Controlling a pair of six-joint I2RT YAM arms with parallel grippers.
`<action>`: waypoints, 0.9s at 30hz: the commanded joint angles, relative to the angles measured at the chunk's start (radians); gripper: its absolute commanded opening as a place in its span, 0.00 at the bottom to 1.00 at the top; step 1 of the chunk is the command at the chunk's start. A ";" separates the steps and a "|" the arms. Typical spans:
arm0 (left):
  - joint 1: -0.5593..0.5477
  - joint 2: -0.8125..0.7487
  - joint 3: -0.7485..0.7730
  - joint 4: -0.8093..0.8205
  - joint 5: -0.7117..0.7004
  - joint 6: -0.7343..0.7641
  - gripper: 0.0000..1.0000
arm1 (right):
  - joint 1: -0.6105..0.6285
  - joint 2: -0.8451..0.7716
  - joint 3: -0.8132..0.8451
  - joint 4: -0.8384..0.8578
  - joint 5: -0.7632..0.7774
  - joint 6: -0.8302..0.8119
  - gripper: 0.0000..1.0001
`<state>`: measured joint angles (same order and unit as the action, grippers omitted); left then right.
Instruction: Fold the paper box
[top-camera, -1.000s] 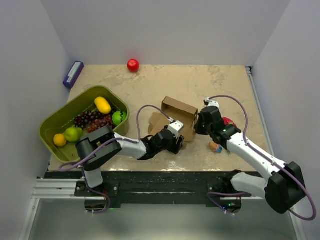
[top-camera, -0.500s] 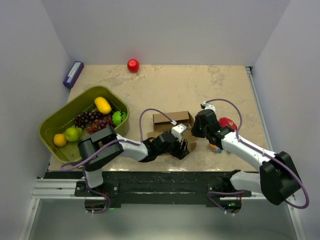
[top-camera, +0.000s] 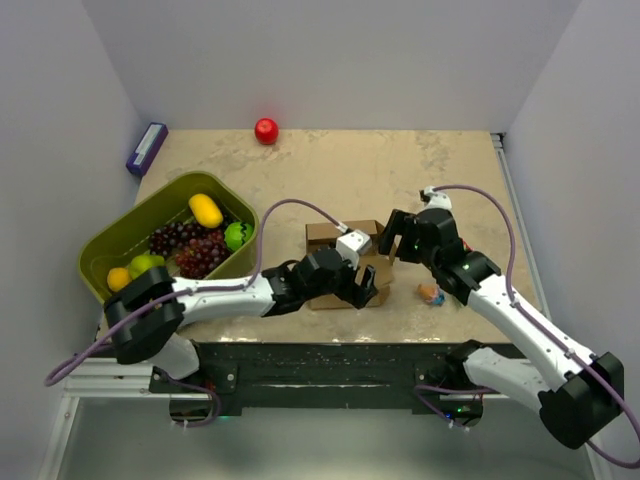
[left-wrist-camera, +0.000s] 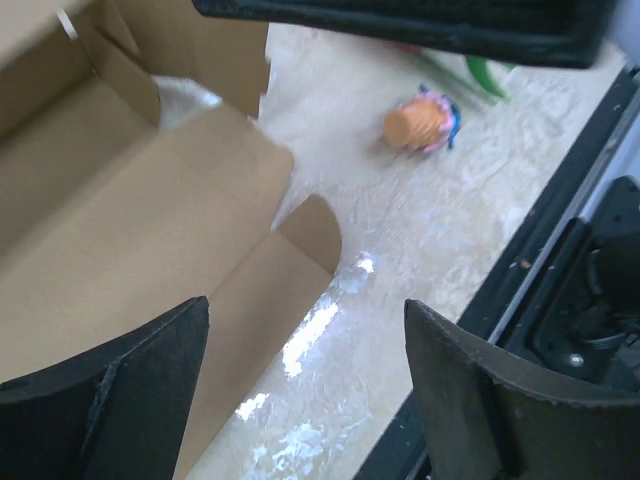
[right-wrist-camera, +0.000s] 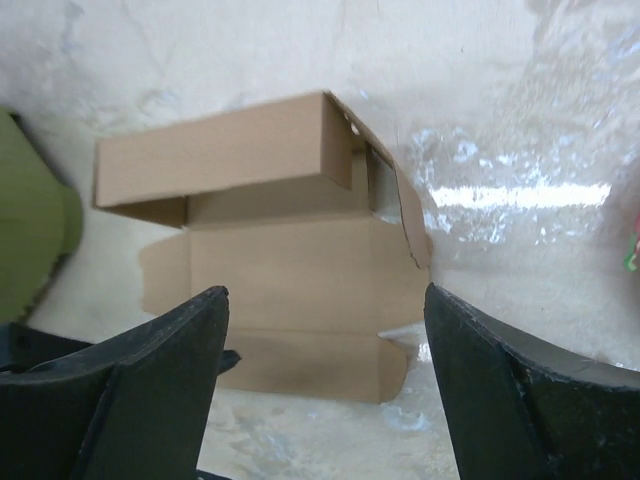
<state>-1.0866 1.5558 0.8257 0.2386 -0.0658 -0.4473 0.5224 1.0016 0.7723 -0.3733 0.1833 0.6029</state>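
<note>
Cardboard at near centre: one paper box (top-camera: 328, 236), partly folded, flaps open. Two claws, both spread, empty: left gripper (top-camera: 364, 286) over its near edge, right gripper (top-camera: 391, 240) at its right end. One basket (top-camera: 112, 232) left.

Your top view looks steeply down on the whole table (top-camera: 420, 180) from high at 6 o'clock. Your left wrist view sits low and close over the box (left-wrist-camera: 130, 250), facing 3 o'clock. Your right wrist view looks down on it from higher. All three share the box.
</note>
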 joint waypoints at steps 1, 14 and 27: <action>0.072 -0.135 0.076 -0.169 -0.043 0.059 0.84 | -0.025 0.015 0.082 -0.056 0.076 -0.008 0.83; 0.461 -0.096 0.188 -0.328 -0.003 0.071 0.86 | -0.194 0.230 0.047 0.108 0.039 0.021 0.79; 0.527 0.009 0.161 -0.254 0.096 0.038 0.76 | -0.226 0.281 -0.042 0.169 0.056 0.071 0.78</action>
<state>-0.5694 1.5650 0.9802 -0.0750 -0.0208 -0.4019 0.3054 1.2720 0.7437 -0.2600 0.2188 0.6521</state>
